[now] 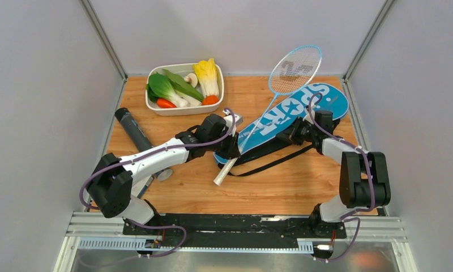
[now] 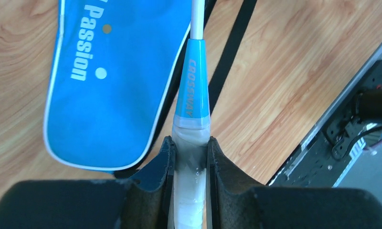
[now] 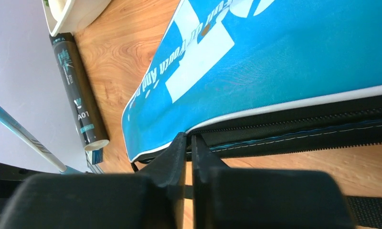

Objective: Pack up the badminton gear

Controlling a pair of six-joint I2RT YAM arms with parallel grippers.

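A light-blue racket (image 1: 295, 69) lies slanted over the blue "SPORT" cover (image 1: 292, 116), its head past the cover's far end. My left gripper (image 1: 230, 146) is shut on its white handle (image 2: 193, 191), just below the blue cone (image 2: 193, 81), with the handle's end (image 1: 223, 174) sticking out towards me. My right gripper (image 1: 290, 135) is shut on the cover's black zipper edge (image 3: 284, 131), its tips (image 3: 189, 139) pinching the seam. The black strap (image 1: 275, 163) trails on the table. The black tube (image 1: 132, 129) lies at the left. No shuttlecocks or second racket show.
A white tray of toy vegetables (image 1: 213, 105) stands at the back left, close to my left arm. A small blue-and-white card (image 3: 96, 156) lies by the tube's open end (image 3: 96, 143). Grey walls close in the table on three sides.
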